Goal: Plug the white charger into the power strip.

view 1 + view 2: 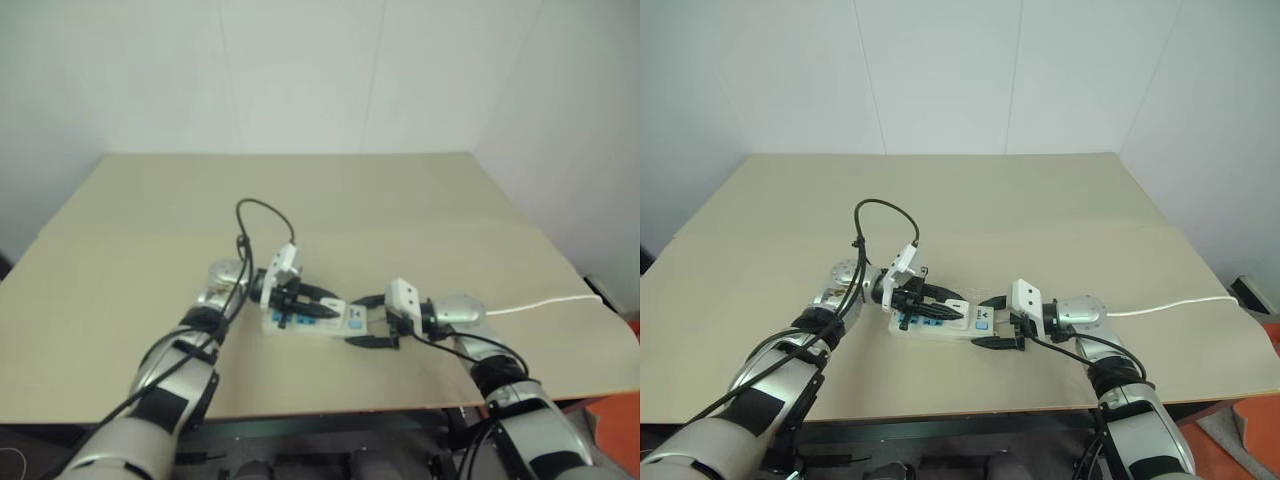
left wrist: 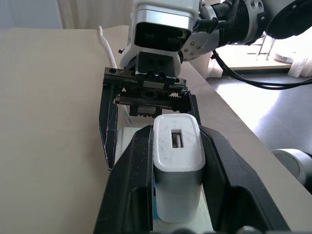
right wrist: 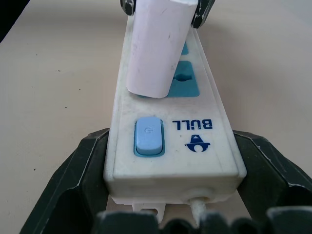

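The white charger (image 2: 178,165) is pinched between the black fingers of my left gripper (image 2: 176,134), which is shut on it. In the right wrist view the charger (image 3: 158,48) leans tilted over the power strip (image 3: 170,112), its lower end on a blue socket (image 3: 185,85) just behind the blue switch (image 3: 147,136); its prongs are hidden. My right gripper (image 3: 170,146) clamps the strip's switch end, one finger on each long side. In the head views the strip (image 1: 930,327) lies near the table's front edge between both grippers.
The strip's thin white cord (image 1: 545,303) runs right, off the table's edge. The tan table (image 1: 330,200) stretches bare behind the hands. My right gripper's white camera module (image 2: 165,22) stands close to the right of the charger.
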You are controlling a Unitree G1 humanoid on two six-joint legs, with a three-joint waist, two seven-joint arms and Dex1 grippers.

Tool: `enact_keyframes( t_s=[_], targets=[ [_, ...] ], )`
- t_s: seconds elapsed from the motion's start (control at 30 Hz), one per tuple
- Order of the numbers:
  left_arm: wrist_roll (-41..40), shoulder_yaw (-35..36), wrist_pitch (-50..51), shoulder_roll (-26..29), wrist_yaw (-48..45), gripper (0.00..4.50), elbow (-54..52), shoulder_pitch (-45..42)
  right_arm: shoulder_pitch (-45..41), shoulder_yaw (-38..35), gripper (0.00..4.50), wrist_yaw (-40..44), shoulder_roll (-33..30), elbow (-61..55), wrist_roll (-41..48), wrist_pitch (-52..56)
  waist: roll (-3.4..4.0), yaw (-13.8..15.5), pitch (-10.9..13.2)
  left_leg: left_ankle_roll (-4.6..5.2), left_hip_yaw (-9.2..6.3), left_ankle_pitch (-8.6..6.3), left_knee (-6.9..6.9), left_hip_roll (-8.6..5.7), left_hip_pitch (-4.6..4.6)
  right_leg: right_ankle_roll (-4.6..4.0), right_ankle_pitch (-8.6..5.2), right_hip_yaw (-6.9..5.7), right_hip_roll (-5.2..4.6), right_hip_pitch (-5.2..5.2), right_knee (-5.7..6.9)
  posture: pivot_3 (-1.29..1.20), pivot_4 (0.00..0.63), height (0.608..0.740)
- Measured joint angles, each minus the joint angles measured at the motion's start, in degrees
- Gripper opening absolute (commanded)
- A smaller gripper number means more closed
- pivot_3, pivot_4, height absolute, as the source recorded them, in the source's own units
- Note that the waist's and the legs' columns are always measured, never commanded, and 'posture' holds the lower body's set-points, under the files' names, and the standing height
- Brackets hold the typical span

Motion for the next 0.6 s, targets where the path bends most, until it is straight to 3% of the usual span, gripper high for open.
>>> enact_keyframes(
  t_s=[0.43,0.6],
  targets=[
    [4.4,3.77,-1.97,-1.39,0.73,1.01,0.52,1.71,0.36,0.37,3.41,-0.98,-0.01,0.71,-0.69,-0.29,0.16,0.02,-1.19,0.0,-0.01,0.0,-0.24,0.0,0.19,-0.3,-0.18,0.01,0.0,0.1,-0.11,0.0,0.15,0.74],
    [5.57,4.38,-3.03,-1.88,2.36,1.01,0.53,2.31,0.49,0.34,3.41,-1.51,-0.04,1.41,-1.1,-0.29,0.17,0.07,-1.38,-0.01,-0.08,-0.01,-0.28,-0.02,0.62,-0.46,-0.28,0.01,0.0,0.72,-0.39,0.0,0.15,0.74]
  ],
)
